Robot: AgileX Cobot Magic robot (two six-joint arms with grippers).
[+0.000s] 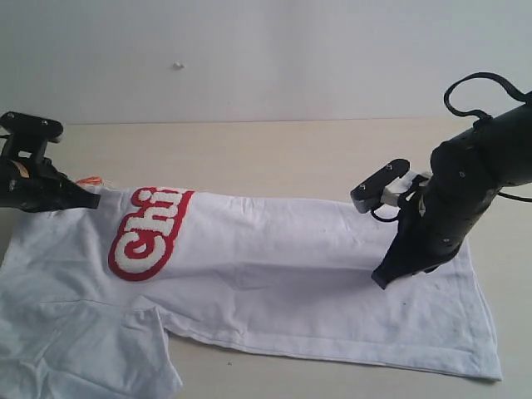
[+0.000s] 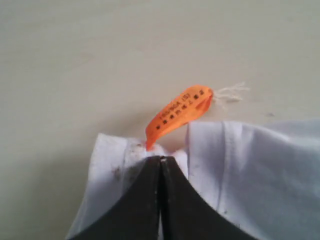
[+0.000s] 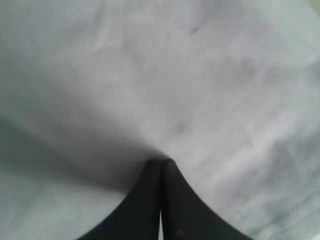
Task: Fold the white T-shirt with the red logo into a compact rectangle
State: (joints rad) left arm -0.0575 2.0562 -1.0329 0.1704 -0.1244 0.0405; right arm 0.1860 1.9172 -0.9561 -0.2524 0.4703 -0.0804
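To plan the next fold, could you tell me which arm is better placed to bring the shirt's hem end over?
Probably right: the right gripper is shut on nothing, over the white T-shirt near its hem; the left gripper is at the collar, beside the orange tag.

Only the first few letters of the logo (image 1: 150,233) show; the rest go under a fold. The shirt (image 1: 316,274) runs off the exterior view's left and bottom edges. The left arm (image 1: 29,179) and right arm (image 1: 478,170) are cut by the side edges. The print on the tag (image 2: 180,112) is too small for me to read. My right wrist view is blurred white cloth. I can't tell whether cloth is caught between the left fingers (image 2: 142,200); the right fingers (image 3: 142,205) hold nothing.
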